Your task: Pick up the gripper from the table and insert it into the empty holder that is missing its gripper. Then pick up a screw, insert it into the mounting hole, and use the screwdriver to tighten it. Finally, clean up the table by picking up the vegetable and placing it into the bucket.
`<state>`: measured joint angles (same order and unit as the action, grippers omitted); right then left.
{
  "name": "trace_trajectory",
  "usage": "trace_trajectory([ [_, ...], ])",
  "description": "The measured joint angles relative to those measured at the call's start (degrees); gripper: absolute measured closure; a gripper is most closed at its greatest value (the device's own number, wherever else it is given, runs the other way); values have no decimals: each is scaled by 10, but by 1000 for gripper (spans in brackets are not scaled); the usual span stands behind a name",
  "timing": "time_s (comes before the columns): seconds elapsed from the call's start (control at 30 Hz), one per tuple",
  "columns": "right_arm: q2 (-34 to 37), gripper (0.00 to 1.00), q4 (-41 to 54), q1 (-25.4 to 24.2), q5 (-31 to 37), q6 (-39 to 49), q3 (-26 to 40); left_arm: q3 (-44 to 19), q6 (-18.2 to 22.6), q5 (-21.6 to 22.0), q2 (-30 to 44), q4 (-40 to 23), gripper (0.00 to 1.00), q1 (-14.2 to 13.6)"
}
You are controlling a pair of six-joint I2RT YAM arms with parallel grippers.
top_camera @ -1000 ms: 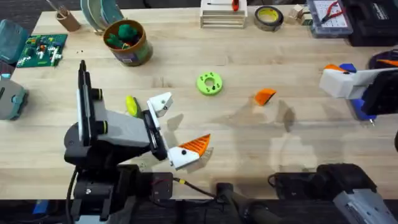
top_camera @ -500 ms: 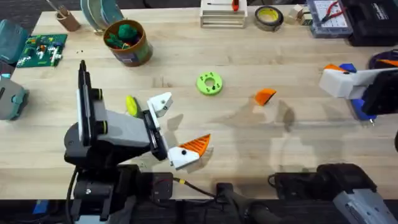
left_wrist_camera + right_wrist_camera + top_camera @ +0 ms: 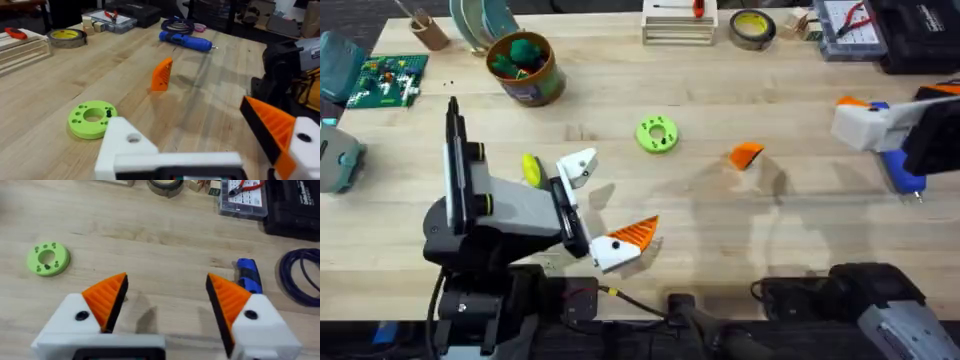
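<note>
The loose orange gripper (image 3: 747, 155) (image 3: 161, 75) lies on the table right of centre, with nothing holding it. My left gripper (image 3: 604, 205) (image 3: 200, 145) stands open at the near left. One jaw is the bare white holder (image 3: 578, 167) (image 3: 127, 145), and the other carries an orange finger (image 3: 632, 233) (image 3: 270, 127). The yellow-green vegetable (image 3: 531, 169) lies just left of that holder. My right gripper (image 3: 860, 118) (image 3: 167, 302) hovers open at the far right, above the blue screwdriver (image 3: 900, 170) (image 3: 247, 276) (image 3: 186, 41). The bucket (image 3: 525, 68) stands at the back left with something green inside.
A green ring disc (image 3: 657, 134) (image 3: 91, 118) (image 3: 48, 259) with a small dark piece in it lies mid-table. A tape roll (image 3: 752, 28), a parts box (image 3: 850, 28) and a coiled cable (image 3: 302, 275) line the back right. A circuit board (image 3: 386, 80) lies far left.
My right gripper has shifted slightly away from the table's near edge, so more of the screwdriver shows beneath it. The left arm and the loose objects have not moved.
</note>
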<state>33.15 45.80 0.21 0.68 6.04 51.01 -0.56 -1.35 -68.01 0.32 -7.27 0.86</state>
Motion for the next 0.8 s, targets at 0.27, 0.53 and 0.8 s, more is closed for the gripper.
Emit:
trace_trajectory([
  [0.27, 107, 10, 106, 16, -3, 26, 123, 0, 0, -2, 0, 0, 8, 0],
  [0.53, 207, 10, 145, 52, -8, 29, 158, 0, 0, -2, 0, 0, 7, 0],
  [0.8, 250, 9, 145, 88, -81, 22, 158, 0, 0, -2, 0, 0, 8, 0],
])
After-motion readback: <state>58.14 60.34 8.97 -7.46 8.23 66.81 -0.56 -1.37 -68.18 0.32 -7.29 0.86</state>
